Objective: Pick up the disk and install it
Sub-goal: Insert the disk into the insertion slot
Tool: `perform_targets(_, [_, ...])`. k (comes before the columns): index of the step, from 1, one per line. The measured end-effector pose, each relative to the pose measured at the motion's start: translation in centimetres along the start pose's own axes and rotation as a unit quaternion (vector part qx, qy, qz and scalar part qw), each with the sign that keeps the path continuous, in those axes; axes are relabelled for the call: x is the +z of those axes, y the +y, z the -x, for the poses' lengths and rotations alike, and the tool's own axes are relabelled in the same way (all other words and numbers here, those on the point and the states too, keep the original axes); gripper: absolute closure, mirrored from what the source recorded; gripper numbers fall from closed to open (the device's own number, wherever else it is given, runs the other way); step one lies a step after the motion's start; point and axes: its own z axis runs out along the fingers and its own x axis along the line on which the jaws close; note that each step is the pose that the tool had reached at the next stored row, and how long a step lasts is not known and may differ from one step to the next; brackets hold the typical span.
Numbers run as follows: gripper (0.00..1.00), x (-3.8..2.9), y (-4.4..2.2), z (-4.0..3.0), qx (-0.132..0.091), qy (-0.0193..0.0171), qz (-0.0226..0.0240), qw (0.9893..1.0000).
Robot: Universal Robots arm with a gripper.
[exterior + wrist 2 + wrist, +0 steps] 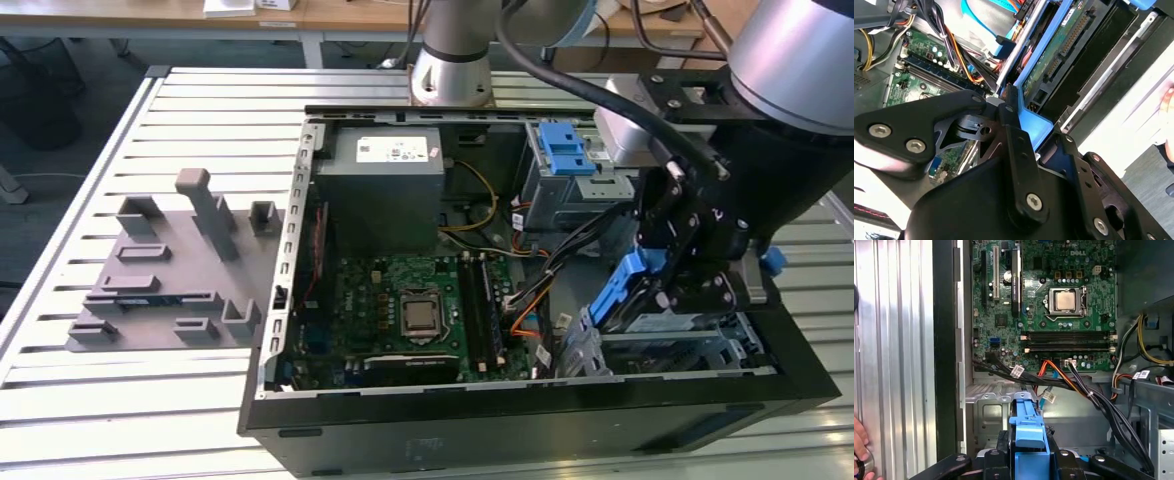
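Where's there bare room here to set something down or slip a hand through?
On the exterior view's left, the slatted table is bare on the far and near sides of the grey fixture. The strip between fixture and computer case is narrow. Inside the case it's crowded: cables, circuit board, and the gripper holding the disk.
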Motion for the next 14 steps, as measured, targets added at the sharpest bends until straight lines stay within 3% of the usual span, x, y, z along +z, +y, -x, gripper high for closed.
perform_targets(14, [0.64,1.48,0.01,-0.02,0.000,0.0000,0.0000,1.0000])
